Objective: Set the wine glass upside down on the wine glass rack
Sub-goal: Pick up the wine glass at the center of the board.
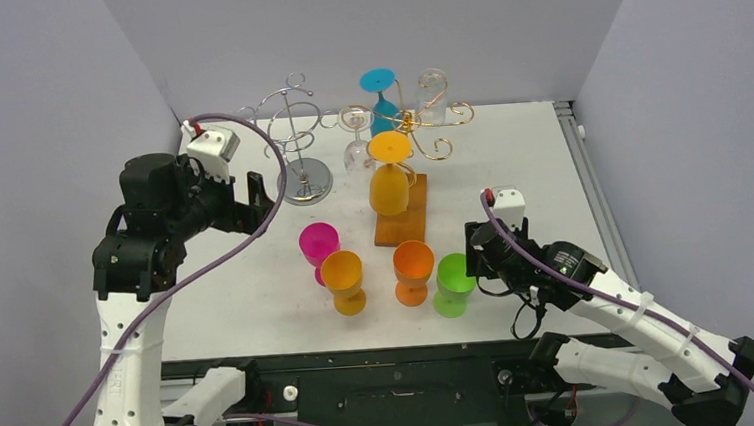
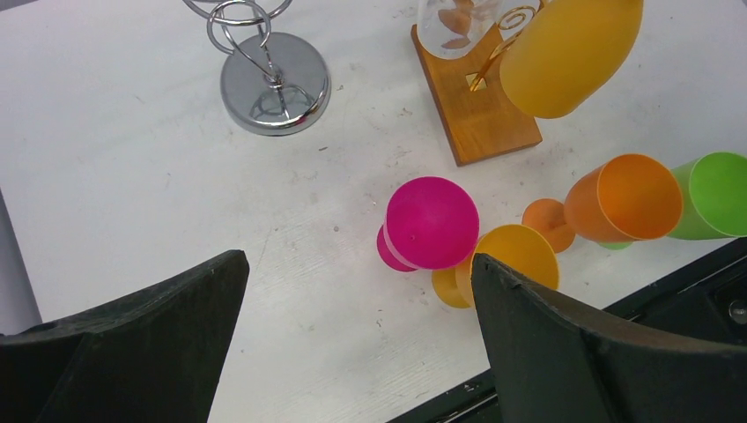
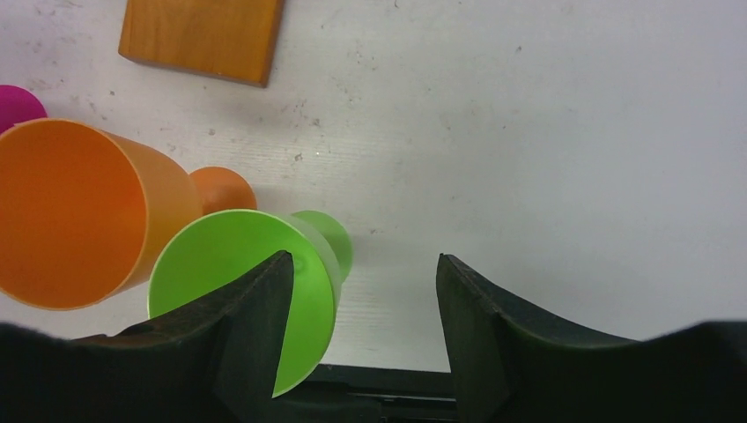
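Observation:
A green wine glass (image 1: 453,280) stands upright near the table's front edge, right of an orange one (image 1: 413,266). My right gripper (image 1: 471,252) is low beside it. In the right wrist view its left finger (image 3: 255,300) lies over the mouth of the green glass (image 3: 220,247), and the cup's near wall sits between the jaws of the right gripper (image 3: 361,257). The right finger stands clear of it, so the gripper is open. The gold wire rack (image 1: 422,120) on a wooden base (image 1: 403,216) holds a yellow glass (image 1: 389,187) upside down. My left gripper (image 1: 257,196) hangs open, empty.
A pink glass (image 1: 318,245) and a yellow glass (image 1: 342,276) stand left of the orange one. A blue glass (image 1: 381,97) and clear glasses (image 1: 356,144) hang on the gold rack. A silver rack (image 1: 298,138) with a round base stands at the back left.

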